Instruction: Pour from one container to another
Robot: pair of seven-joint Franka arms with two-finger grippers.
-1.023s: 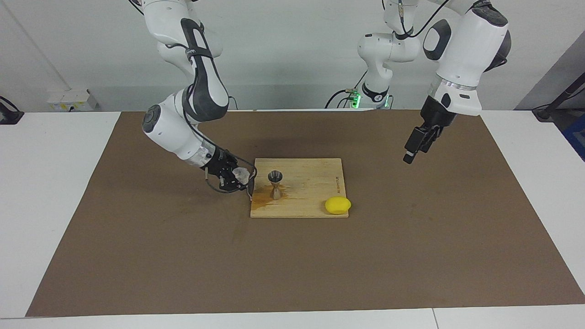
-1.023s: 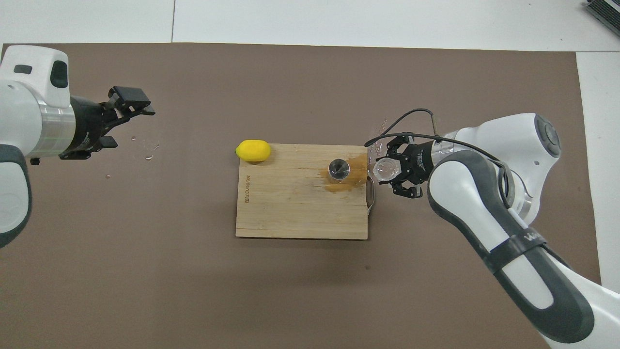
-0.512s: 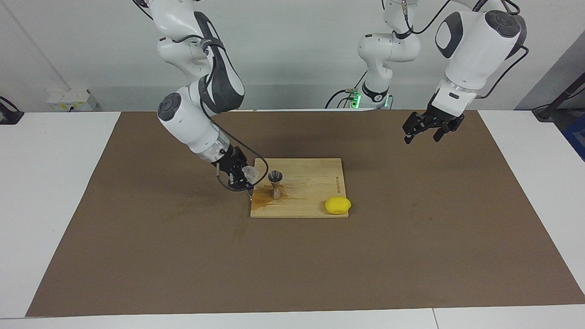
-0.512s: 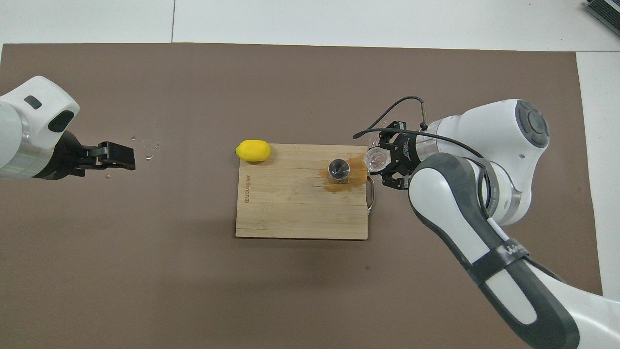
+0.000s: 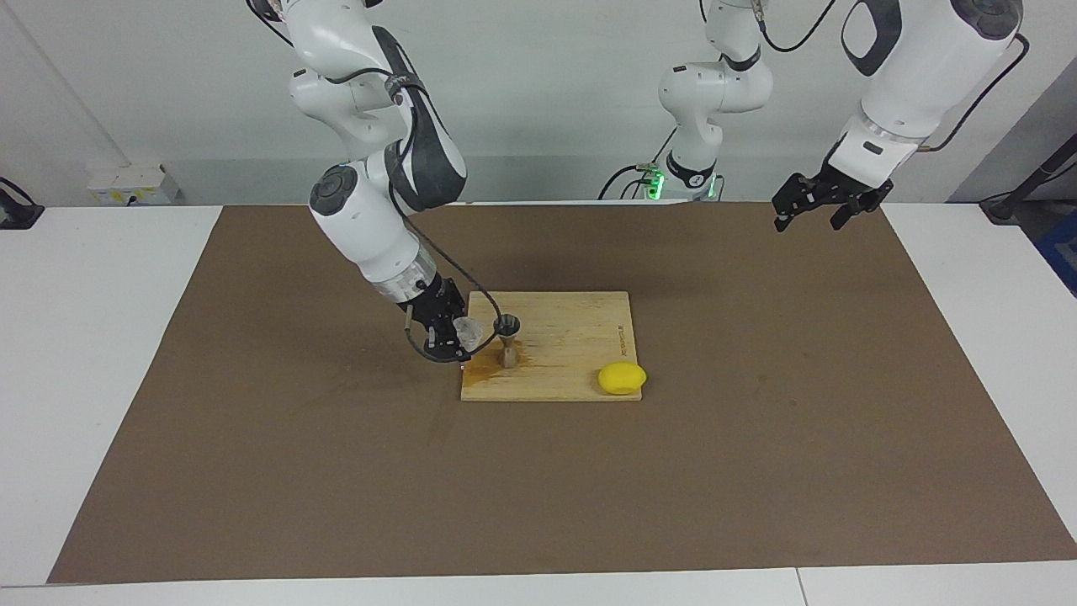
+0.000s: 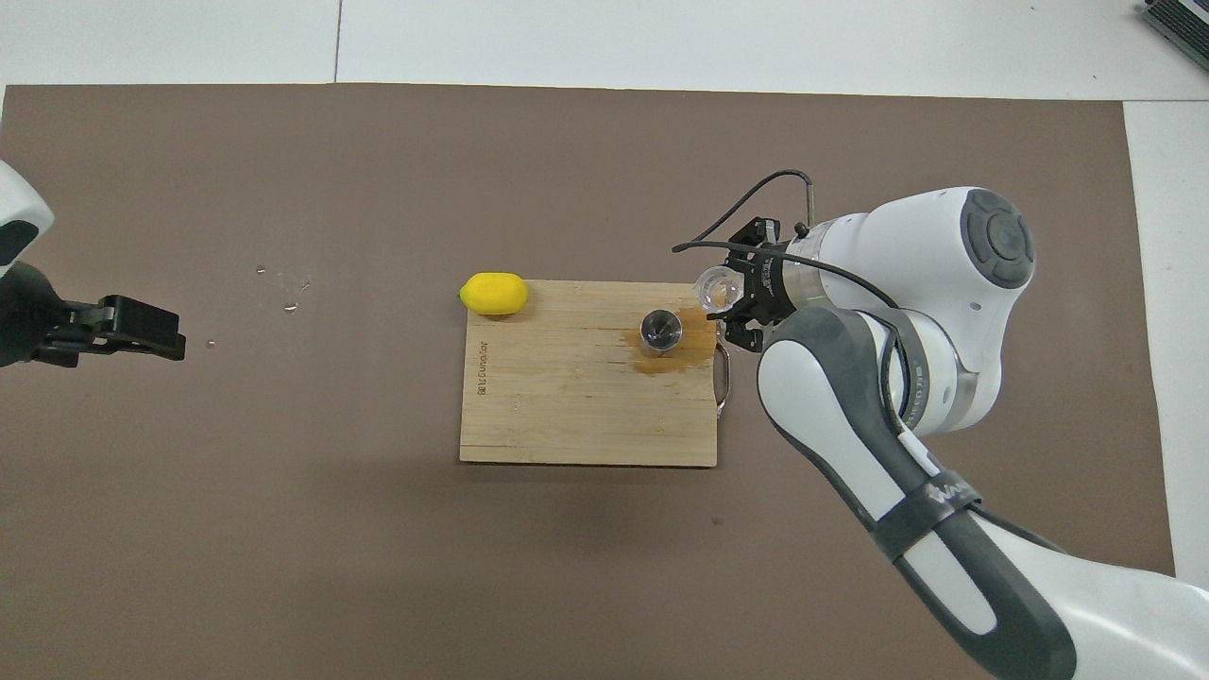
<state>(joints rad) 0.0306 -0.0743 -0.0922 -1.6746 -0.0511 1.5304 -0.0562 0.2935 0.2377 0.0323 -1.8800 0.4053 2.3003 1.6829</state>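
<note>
brown mat (image 5: 757,471) | wooden board (image 5: 572,337), seemingly wet | white wall (image 5: 538,101)

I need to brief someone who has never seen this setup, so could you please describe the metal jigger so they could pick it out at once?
Find the wooden cutting board mid-table on the brown mat. The jigger stands upright on it, in an orange-brown stain at the right arm's end. It is silver and hourglass-shaped, unlike the yellow lemon or the clear glass tumbler in the right gripper beside it.
</note>
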